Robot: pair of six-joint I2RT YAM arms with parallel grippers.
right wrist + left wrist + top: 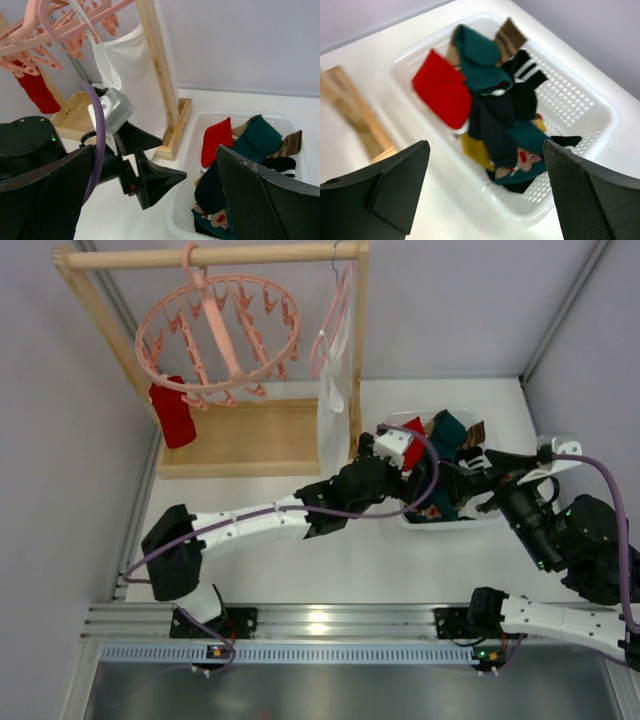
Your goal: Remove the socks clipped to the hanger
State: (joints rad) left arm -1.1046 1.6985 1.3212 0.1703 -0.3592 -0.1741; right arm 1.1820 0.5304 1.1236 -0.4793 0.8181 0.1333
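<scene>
The round salmon-pink hanger (220, 335) hangs from the wooden rail at the back left. One red sock (172, 412) is still clipped to its left rim, and it also shows in the right wrist view (36, 90). Several socks, red (442, 95), teal (480, 55) and black, lie in a white basket (520, 210). My left gripper (408, 480) is open and empty over the basket's left rim; its jaws (486, 150) stand wide apart. My right gripper (460, 485) is open and empty over the basket (470, 523), facing the left gripper (150, 170).
The wooden rail frame (220, 255) stands on a wooden base (240, 440) at the back left. A slim pink hanger with a white cloth (332, 390) hangs at the rail's right end, close to the basket. A grey wall runs along the left.
</scene>
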